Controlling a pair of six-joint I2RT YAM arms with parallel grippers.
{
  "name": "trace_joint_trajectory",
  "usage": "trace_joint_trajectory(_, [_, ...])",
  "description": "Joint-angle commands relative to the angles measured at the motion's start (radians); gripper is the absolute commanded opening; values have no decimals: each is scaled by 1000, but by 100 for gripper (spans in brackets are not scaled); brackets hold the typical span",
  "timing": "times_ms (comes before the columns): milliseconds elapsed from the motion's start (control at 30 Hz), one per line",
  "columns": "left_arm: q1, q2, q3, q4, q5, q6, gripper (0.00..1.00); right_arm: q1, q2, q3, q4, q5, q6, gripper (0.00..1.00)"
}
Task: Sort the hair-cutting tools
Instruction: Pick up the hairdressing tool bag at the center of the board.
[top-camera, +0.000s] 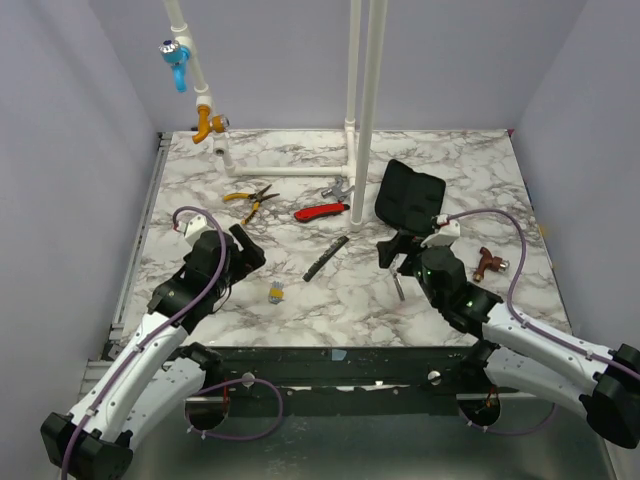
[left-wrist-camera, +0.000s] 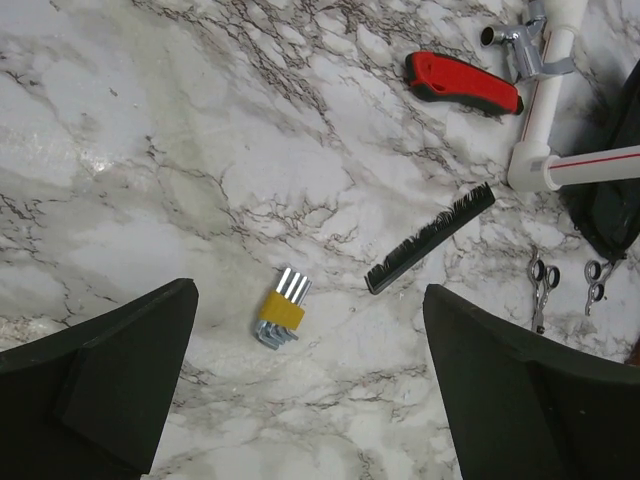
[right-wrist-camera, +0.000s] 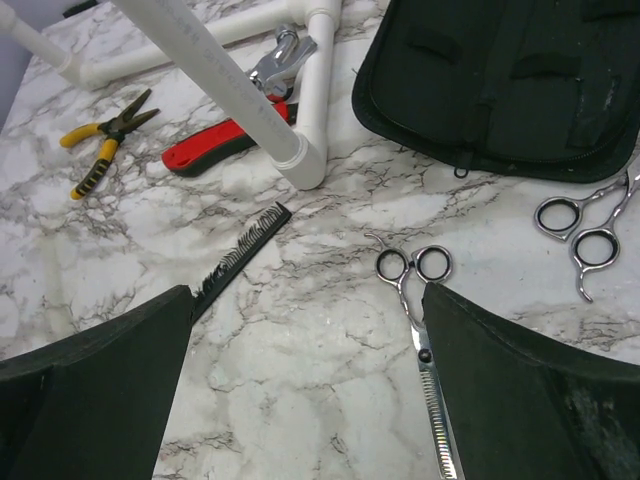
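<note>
Status check on the hair-tool sort: nothing's picked up yet afaict. Both pincers are spread wide w/ nothing between the pads.

Left pincer (top-camera: 247, 250) hangs over the table (left-wrist-camera: 150, 150) near a little hex-key set (left-wrist-camera: 283, 310). That isn't ours to sort, so we'd ignore it. Black comb (left-wrist-camera: 430, 238) lies flat mid-table, between the two arms, so either side could reach it.

Right pincer (right-wrist-camera: 308, 300) has the thinning scissors (right-wrist-camera: 413, 305) flat on the marble right by one of its fingers. We reckon that's the closest grab.

2nd scissors (right-wrist-camera: 577, 232) lie just beside the open black case (right-wrist-camera: 500, 80). We're guessing that's where everything goes, tho it's too dark to tell if it has slots.

Yellow pliers (right-wrist-camera: 112, 130) and red-handled tool (right-wrist-camera: 205, 148) sit further back by the white pipe frame (right-wrist-camera: 230, 85), not our problem.
</note>
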Motion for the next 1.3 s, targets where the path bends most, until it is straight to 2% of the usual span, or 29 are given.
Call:
trace_joint_trajectory(0, [-3, -13, -17, 61, 85, 112, 98, 4, 10, 67, -30, -68, -49, 100])
trace_joint_trajectory(133, [-7, -10, -16, 108, 140, 208, 98, 3, 22, 94, -35, -134, -82, 100])
trace_joint_trajectory(233, [-90, 71, 82, 21, 32, 248, 98, 4, 48, 113, -45, -151, -91, 100])
trace_joint_trajectory(300, [-153, 72, 108, 19, -25, 253, 98, 4, 64, 123, -52, -140, -90, 100])
trace_joint_trajectory(533, [-171, -63, -27, 216, 64, 239, 98, 4, 84, 109, -50, -120, -75, 100])
trace_joint_trajectory(733, [-171, -167, -111, 229, 21, 208, 98, 4, 92, 95, -51, -155, -100, 98])
trace_joint_trajectory(933, [-171, -268, -224, 278, -14, 145, 98, 4, 183, 124, -58, -155, -76, 97])
trace_joint_trajectory(1000, [-171, -282, -242, 288, 1, 128, 98, 4, 202, 133, -87, -68, -21, 95])
trace_joint_trajectory(1033, [-170, -281, -244, 288, 7, 121, 98, 3, 199, 127, -107, 46, 35, 95])
trace_joint_trajectory(1100, [-170, -268, -243, 279, 13, 105, 98, -33, 179, 103, -83, 120, 63, 94])
trace_joint_trajectory(1267, [-170, -205, -225, 264, 22, 93, 98, -209, 253, 167, -59, -33, 90, 90])
